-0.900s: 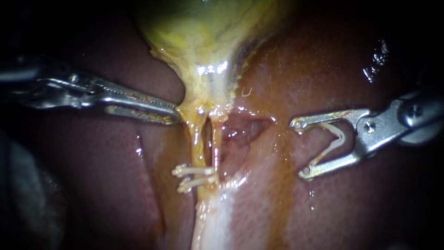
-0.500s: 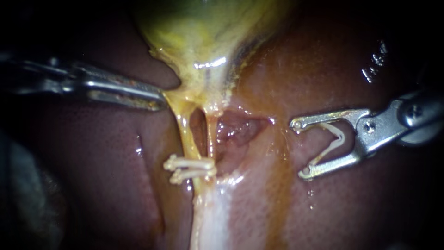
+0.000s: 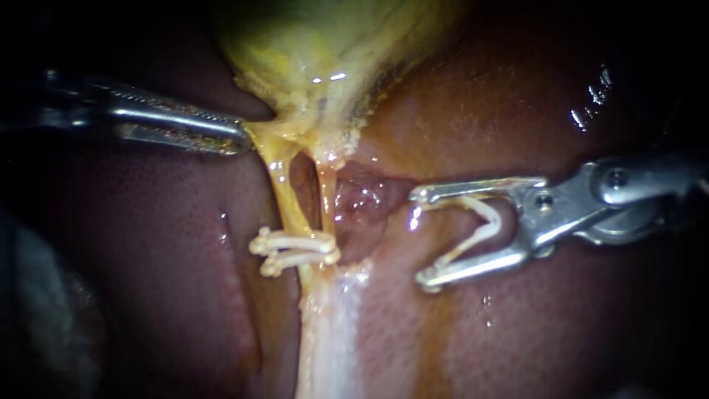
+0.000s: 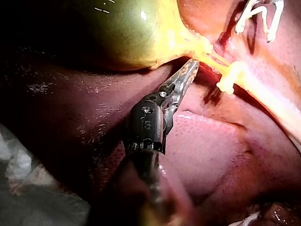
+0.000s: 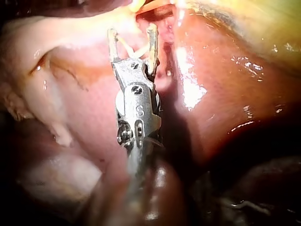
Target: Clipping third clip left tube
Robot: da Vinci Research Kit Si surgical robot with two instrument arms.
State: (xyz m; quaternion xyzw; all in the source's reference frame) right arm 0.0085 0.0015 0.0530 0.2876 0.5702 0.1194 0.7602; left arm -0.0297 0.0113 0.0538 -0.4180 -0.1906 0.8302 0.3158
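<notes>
Gripping the gallbladder (image 3: 325,44) neck tight in the hand of the left instrument (image 3: 240,139), just above the left tube (image 3: 284,201) with two clips (image 3: 295,250) across it. Holding an open clip (image 3: 484,222) in the wide-spread hand of the right instrument (image 3: 417,238) over the liver (image 3: 561,103), right tube (image 3: 325,196) standing to its left.

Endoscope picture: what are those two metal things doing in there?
A surgical robot is working on a pig's liver and gallbladder. The left instrument has its pincer shut on the yellow tissue just below the gallbladder, holding it out sideways so two thin tubes show. Two white clips sit across the left one lower down. The right instrument holds an open clip in its pincer, beside the tubes, not yet around either.
</notes>
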